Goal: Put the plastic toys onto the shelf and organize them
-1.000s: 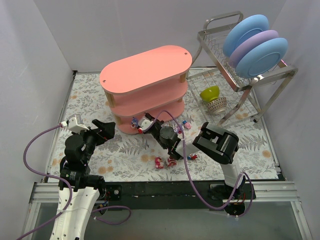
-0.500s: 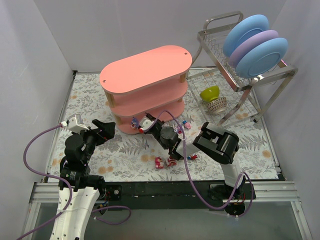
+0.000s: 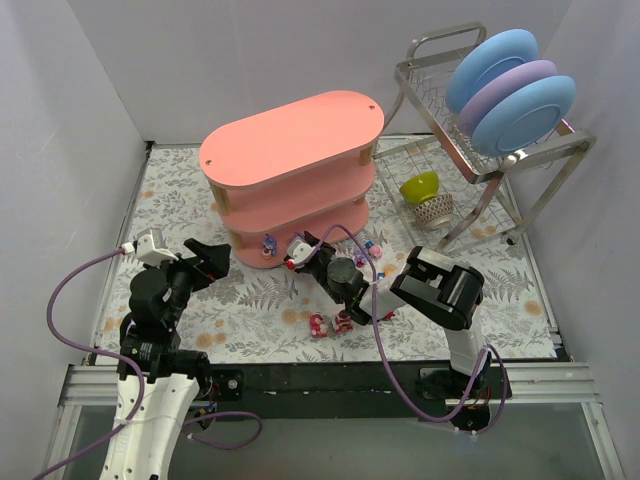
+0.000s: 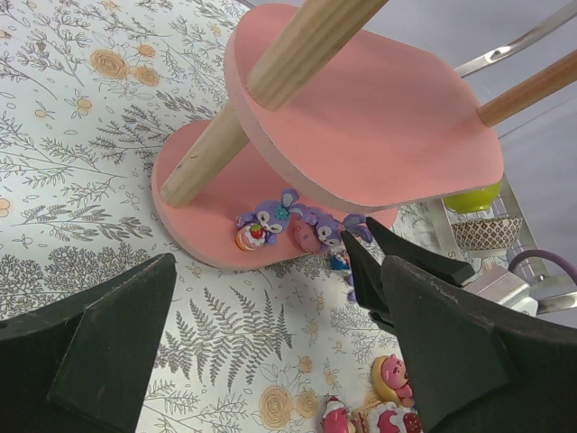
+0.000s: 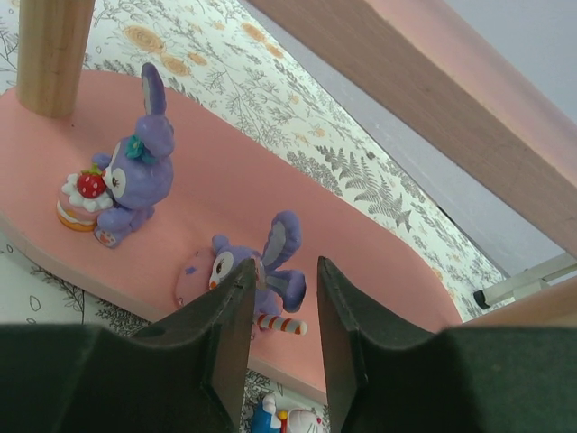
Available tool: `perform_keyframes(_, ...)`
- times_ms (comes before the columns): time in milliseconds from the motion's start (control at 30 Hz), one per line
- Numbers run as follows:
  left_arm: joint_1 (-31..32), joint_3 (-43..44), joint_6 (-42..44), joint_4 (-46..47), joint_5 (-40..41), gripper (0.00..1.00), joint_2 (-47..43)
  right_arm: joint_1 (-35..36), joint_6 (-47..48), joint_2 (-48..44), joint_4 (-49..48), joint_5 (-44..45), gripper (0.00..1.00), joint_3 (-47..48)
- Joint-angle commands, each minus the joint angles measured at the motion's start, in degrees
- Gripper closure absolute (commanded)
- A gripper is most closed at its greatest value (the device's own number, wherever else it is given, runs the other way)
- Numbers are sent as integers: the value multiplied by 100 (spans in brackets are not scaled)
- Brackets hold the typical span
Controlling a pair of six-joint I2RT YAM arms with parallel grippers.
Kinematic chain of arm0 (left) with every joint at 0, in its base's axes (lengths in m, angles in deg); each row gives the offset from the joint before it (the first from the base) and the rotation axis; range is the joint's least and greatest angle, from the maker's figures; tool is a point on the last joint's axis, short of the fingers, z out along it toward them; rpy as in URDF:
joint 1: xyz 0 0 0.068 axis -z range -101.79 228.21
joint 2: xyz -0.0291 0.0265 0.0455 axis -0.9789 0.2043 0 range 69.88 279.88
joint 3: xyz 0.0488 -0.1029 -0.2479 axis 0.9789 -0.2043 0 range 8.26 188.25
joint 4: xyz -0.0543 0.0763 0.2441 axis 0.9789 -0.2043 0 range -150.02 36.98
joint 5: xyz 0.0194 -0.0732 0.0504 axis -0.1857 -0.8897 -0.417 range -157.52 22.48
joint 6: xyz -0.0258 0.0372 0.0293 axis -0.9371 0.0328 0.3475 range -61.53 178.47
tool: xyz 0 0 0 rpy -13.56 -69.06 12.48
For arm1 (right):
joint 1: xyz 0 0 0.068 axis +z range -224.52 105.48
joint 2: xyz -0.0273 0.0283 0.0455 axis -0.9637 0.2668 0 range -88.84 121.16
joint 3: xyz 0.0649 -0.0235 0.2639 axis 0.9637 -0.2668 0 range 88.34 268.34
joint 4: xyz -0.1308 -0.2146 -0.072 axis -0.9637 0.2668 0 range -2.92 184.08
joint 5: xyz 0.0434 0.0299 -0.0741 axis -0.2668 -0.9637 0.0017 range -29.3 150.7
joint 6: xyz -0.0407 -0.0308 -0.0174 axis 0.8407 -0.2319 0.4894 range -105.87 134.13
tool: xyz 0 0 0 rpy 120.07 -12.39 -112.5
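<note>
Right gripper [image 5: 284, 271] has its fingers parted a bit with nothing pinched, right by a purple bunny [image 5: 270, 278] lying on its side on the shelf [image 5: 388, 262] bottom tier, and the left gripper [image 4: 279, 289] hangs wide and empty. These toys look light, hard and glossy, so probably slippery and tippy. I'd pinch across the body, not the ears. The top camera hides the back of that tier but shows loose toys [image 3: 330, 323] on the mat [image 3: 250, 300].
</note>
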Motion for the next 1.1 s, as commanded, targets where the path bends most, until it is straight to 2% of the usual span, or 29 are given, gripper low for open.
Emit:
perform_keyframes(0,11,20,71,51,-55,2,22,-26,-140,-198,-2742,85,61,-33)
perform_keyframes(33,11,29,71,59,-46,2,31,-26,-140,-190,-2716,76,64,-25)
perform_keyframes(200,11,20,71,68,-46,2,13,-35,-96,-155,-2557,23,64,90)
perform_keyframes(500,11,20,71,68,-46,2,-13,-53,-78,-303,-2241,-56,56,213)
perform_keyframes(833,11,12,71,77,-64,2,-101,-44,-368,-954,-1415,-223,30,-33)
perform_keyframes(1067,11,3,71,77,-55,2,-136,-26,-851,-1718,-195,-495,15,-323)
